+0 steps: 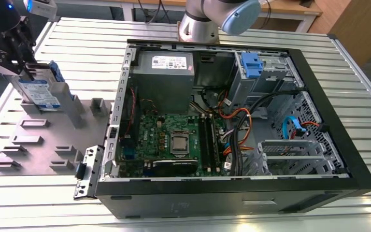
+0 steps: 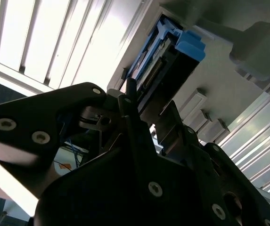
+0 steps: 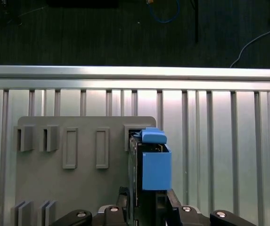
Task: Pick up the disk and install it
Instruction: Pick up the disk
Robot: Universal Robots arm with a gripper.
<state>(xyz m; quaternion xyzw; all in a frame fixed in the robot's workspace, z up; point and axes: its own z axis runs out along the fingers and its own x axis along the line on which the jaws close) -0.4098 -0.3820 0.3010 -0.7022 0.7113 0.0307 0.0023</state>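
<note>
In the exterior view the disk (image 1: 39, 91) stands on edge at the far left, silver with a blue-and-white label and blue side rails, at the back of a grey fixture plate (image 1: 40, 145). My gripper (image 1: 25, 71) comes down on its upper end, its dark fingers on either side of the disk but not yet shut on it. The first wrist view looks along the disk (image 3: 155, 165), showing its blue rail, with the gripper (image 3: 146, 206) part open around it. The second wrist view shows the disk's (image 2: 175, 47) blue end beyond the black fingers (image 2: 131, 96). The disk is not yet lifted off the fixture.
An open computer case (image 1: 340, 121) lies on the slatted metal table, to the exterior view's right of the fixture. Inside are a grey power-supply box (image 1: 163, 72), a motherboard (image 1: 172, 140), cables, and a blue tab on a metal cage (image 1: 251, 65). The arm's base (image 1: 202, 24) stands behind the case.
</note>
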